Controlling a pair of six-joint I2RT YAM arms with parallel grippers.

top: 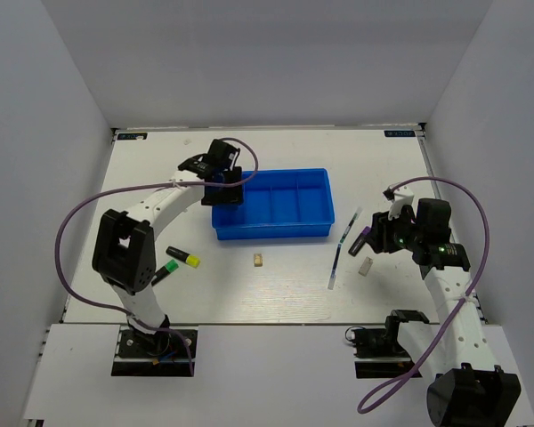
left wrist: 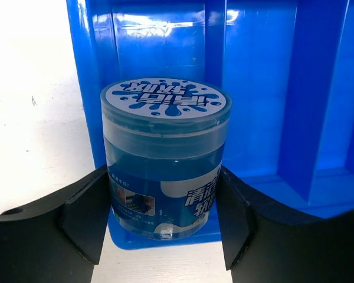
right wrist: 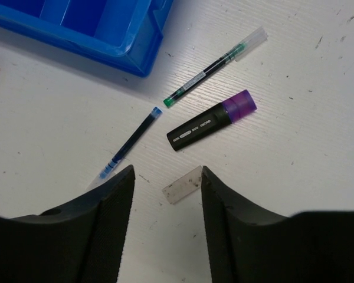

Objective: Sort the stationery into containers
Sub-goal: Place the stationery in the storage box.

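Pinching blue round roll (left wrist: 165, 153), left end effector (left wrist: 164, 219) over tray (left wrist: 318, 118)

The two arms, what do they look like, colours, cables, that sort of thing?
Both the left arm and right arm have white links with black joint housings. A loose purple cable loops beside each. The left gripper and right gripper have matte black, curved fingers.

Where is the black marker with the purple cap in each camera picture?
Top external: the marker lies right of centre, to the right of the blue tray.
Left wrist: not in it.
Right wrist: the marker lies near the middle, purple cap toward the upper right.
Shared landmark: the blue tray, visible in all three views.
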